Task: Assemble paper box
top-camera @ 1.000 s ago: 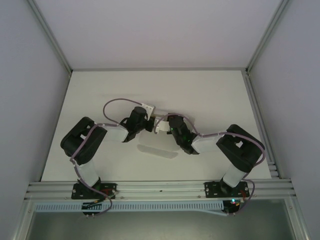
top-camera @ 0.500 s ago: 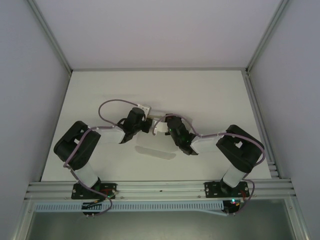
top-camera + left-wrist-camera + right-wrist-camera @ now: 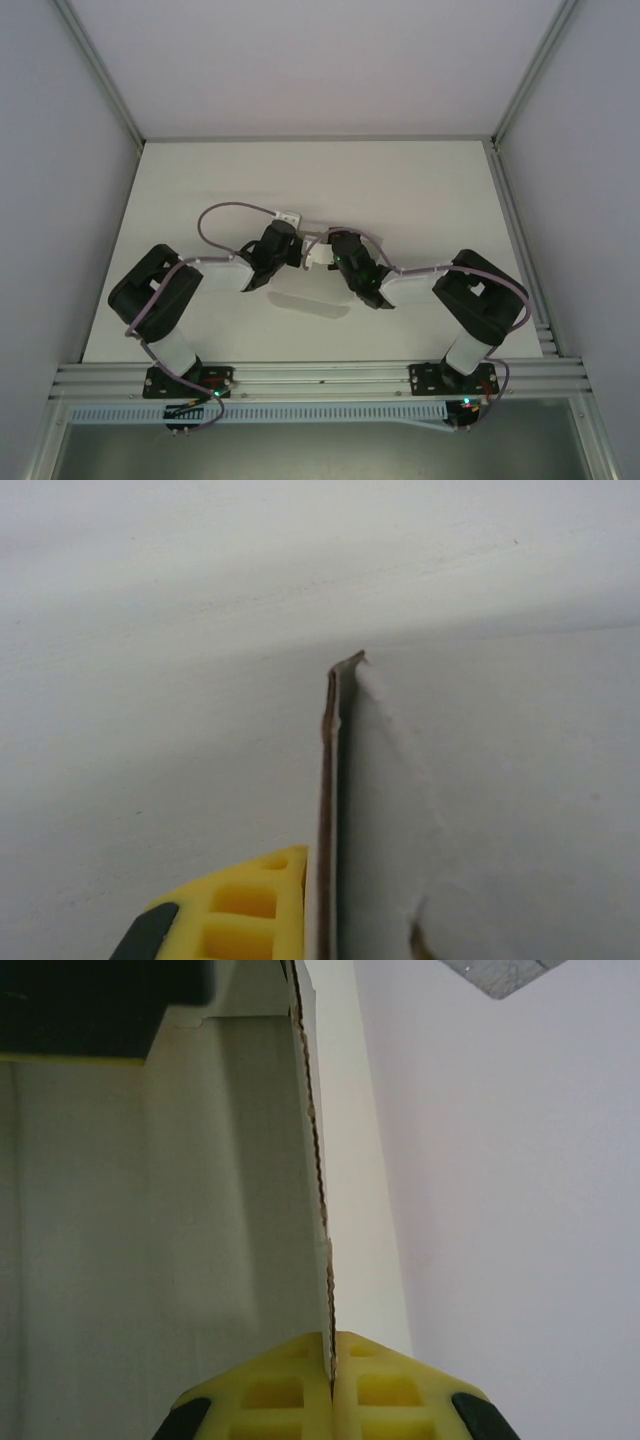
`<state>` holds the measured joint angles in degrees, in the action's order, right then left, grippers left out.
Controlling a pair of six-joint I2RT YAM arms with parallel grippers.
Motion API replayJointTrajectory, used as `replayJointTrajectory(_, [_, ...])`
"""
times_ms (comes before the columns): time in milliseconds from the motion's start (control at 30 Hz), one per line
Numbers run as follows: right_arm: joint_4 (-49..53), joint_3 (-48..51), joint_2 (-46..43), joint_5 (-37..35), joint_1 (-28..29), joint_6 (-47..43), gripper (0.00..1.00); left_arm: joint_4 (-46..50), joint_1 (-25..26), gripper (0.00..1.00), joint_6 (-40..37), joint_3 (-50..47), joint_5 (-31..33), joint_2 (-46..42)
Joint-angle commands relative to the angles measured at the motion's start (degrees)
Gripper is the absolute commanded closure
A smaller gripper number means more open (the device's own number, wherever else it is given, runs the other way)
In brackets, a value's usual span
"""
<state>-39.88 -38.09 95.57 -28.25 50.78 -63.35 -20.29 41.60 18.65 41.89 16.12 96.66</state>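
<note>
Pinching the paper box point(image 3: 310, 297) with both tools, I hold it between my two arms near the middle of the surface point(image 3: 420, 190). My right tool point(image 3: 333, 1392) has its yellow faces pressed together on the raw edge of one cardboard wall, so that wall stands upright and cannot flop. My left tool point(image 3: 290, 252) is clamped close by, on a panel at the box's left. In the left wrist view, one yellow pad point(image 3: 245, 905) lies tight against a thin, brown-edged panel, and I judge the second pad to be hidden behind that panel. Gripping panels close together this way seems meant to brace the box so a flap can be folded or a crease set.

Much is hard to read. From above, my wrists cover the spots where the tools meet the cardboard. The off-white box blends into the white surface, so I cannot tell its outline or how many flaps are folded. Whether its base rests on the surface or hangs just above it is also unclear. A small notch low on the panel in the left wrist view is cut off by the frame edge.
</note>
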Motion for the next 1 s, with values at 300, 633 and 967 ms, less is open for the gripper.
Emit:
replayJointTrajectory(300, [6.4,-0.5,-2.3,-5.1,-1.2,6.5,1.00,-0.8,-3.1,0.46,0.4,-3.3,-8.2,-3.2])
replayJointTrajectory(633, [6.4,-0.5,-2.2,-3.6,-0.8,7.4,1.00,-2.2,-3.1,0.30,1.3,-5.1,-20.6,-8.9])
replayJointTrajectory(967, [7.3,-1.0,-3.0,-2.3,-0.5,8.1,1.00,-0.5,-3.3,0.65,1.7,-0.9,-15.3,-1.7])
